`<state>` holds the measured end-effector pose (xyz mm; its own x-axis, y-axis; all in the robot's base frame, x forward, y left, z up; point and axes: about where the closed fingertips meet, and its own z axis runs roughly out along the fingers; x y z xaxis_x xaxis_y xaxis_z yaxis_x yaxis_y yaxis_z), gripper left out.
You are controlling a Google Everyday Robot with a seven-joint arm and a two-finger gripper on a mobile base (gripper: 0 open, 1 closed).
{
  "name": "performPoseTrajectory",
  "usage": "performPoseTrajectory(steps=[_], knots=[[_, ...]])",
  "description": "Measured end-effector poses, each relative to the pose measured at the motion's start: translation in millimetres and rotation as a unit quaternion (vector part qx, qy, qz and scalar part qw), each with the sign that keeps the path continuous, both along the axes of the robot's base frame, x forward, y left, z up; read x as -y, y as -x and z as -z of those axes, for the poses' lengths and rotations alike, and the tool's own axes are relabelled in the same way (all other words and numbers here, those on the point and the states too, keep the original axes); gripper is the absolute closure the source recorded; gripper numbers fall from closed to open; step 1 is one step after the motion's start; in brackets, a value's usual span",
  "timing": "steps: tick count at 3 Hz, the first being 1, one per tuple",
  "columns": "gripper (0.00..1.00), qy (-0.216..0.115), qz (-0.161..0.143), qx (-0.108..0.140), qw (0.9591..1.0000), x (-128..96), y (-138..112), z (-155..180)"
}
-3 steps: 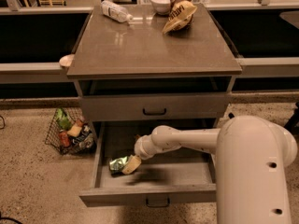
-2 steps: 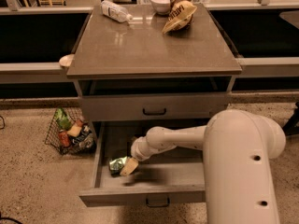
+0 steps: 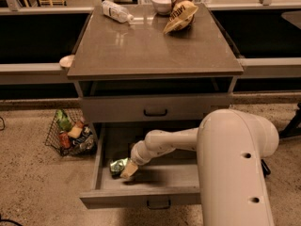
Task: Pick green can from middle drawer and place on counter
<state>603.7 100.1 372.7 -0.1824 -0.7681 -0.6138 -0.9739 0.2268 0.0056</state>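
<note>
Camera view: green can (image 3: 116, 166), axis left-right, in middle drawer (image 3: 141, 197), gripper (image 3: 128, 170) against it

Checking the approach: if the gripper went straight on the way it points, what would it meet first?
Likely the green can: the gripper, inside the open middle drawer, points down-left at it from close by; contact is unclear.

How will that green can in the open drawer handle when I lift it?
The green can seems to lie on its side in the middle drawer, so a nudge would probably roll it. Its shiny skin looks slippery, and it is likely thin-walled, so hard squeezing may dent it. The pincer is right against it.
</note>
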Motion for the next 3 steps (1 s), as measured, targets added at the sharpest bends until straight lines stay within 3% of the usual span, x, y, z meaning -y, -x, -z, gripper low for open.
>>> performPoseTrajectory(steps=[2,3], knots=[[0.63,-0.003,0.003,0.002,1.0000,3.7,4.1,-2.9],[0.86,-0.026,0.005,0.022,0.9994,16.4,16.6,-28.0]])
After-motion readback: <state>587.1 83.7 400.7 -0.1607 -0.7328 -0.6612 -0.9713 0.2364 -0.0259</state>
